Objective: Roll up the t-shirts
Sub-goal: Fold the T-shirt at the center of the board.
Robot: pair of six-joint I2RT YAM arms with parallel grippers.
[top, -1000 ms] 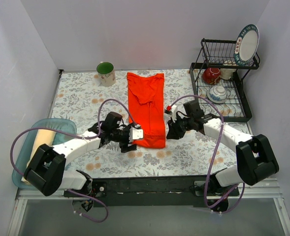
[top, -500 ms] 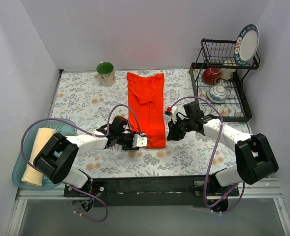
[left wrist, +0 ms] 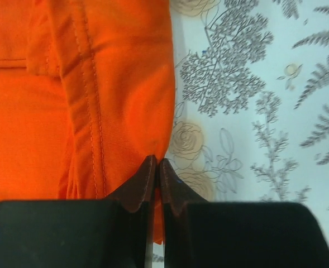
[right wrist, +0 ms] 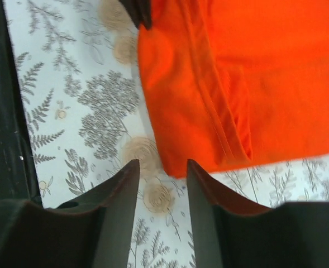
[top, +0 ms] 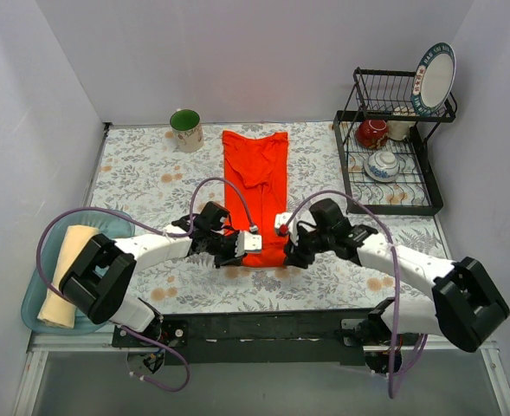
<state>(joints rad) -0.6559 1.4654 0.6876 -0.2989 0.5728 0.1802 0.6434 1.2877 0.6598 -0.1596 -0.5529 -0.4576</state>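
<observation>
The orange t-shirt (top: 256, 186) is laid as a long folded strip in the middle of the frame, ready to be rolled from its bottom end. Its bottom left corner seems to be pinched by the left gripper (top: 248, 245), which is shut tight. The right gripper (top: 285, 253) is held half open at the bottom right corner, with nothing grabbed yet. The cream t-shirt (top: 64, 277) is kept in the tray (top: 31, 299) at the lower left.

The orange-red t-shirt (left wrist: 119, 84) is matt, stitched cloth; the floral table cover (left wrist: 253, 111) looks smooth.
</observation>
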